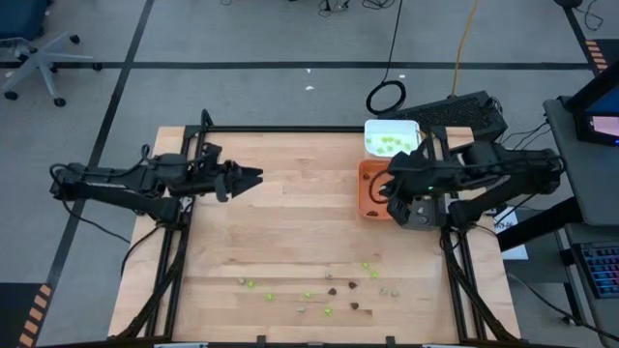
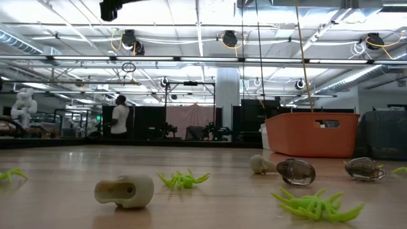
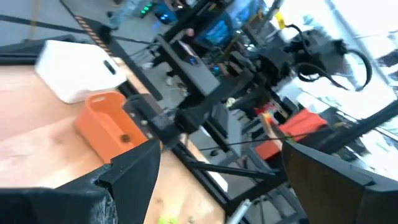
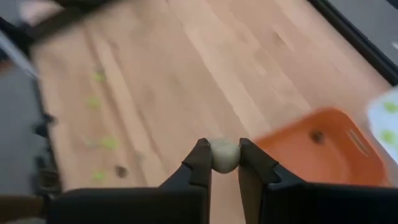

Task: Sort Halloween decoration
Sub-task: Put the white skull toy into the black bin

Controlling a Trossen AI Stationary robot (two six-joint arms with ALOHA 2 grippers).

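The right gripper (image 4: 224,163) pinched 1 round, smooth beige piece (image 4: 224,154) beside the orange plastic tray (image 1: 368,188). The left gripper (image 1: 253,178) hung open over bare wood. Spiky green pieces (image 2: 316,205) lay on the table (image 1: 290,242).

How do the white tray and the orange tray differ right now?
The white tray holds several lime-green pieces; the orange tray shows only two small dark pieces inside. The white tray sits at the table's far edge and is in plain sight, while the orange tray sits nearer, partly hidden under the right gripper, which is shut on a pale beige piece. Both stand side by side on the table's right.
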